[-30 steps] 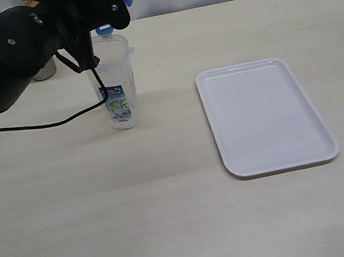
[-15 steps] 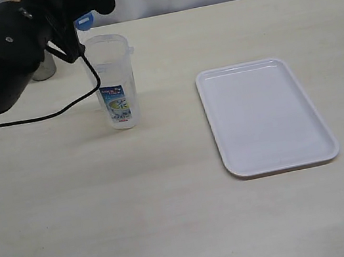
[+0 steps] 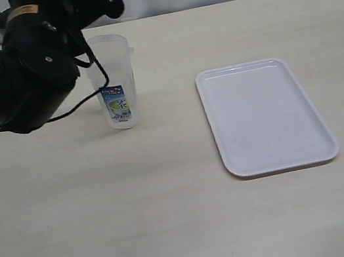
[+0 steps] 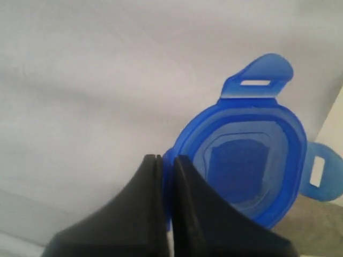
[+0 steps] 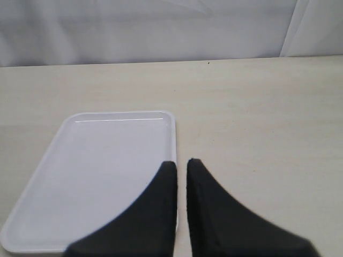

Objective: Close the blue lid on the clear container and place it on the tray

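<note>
We find no wording that we can read. The clear container point(image 3: 115, 62) carries a small printed label point(image 3: 117, 104) on its side, blue across the top with green and white below, but its characters are too small to make out. At the centre of the blue lid point(image 4: 252, 134) we see a dark square patch point(image 4: 238, 166) showing through the plastic, with no legible print on it.
</note>
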`<state>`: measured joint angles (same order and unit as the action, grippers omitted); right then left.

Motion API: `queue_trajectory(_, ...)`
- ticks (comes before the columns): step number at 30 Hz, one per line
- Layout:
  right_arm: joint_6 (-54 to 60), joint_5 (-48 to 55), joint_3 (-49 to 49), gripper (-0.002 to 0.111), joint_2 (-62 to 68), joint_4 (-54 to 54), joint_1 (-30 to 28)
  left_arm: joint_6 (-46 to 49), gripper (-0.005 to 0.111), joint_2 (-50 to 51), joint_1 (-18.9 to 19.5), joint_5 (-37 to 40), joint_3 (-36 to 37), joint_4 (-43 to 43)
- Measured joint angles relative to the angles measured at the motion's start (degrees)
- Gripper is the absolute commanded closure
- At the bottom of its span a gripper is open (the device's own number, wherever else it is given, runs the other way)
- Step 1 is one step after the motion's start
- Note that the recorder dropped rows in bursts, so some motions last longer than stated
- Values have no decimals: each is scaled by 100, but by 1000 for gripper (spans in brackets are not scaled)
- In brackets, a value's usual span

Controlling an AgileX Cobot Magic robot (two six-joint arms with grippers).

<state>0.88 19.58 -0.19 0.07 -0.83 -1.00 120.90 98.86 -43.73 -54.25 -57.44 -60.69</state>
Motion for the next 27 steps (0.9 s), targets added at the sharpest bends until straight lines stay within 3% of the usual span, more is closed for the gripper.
queue_trajectory(5,0,0,0,101,0,0,0,0,107,0,-291,158,0,0)
queue_trajectory(12,0,0,0,101,0,0,0,0,107,5,-291,500,0,55)
queue_trajectory(17,0,0,0,101,0,0,0,-90,107,121,-291,477,0,656)
queue_trajectory(27,0,0,0,101,0,0,0,-556,107,697,25,185,0,1064)
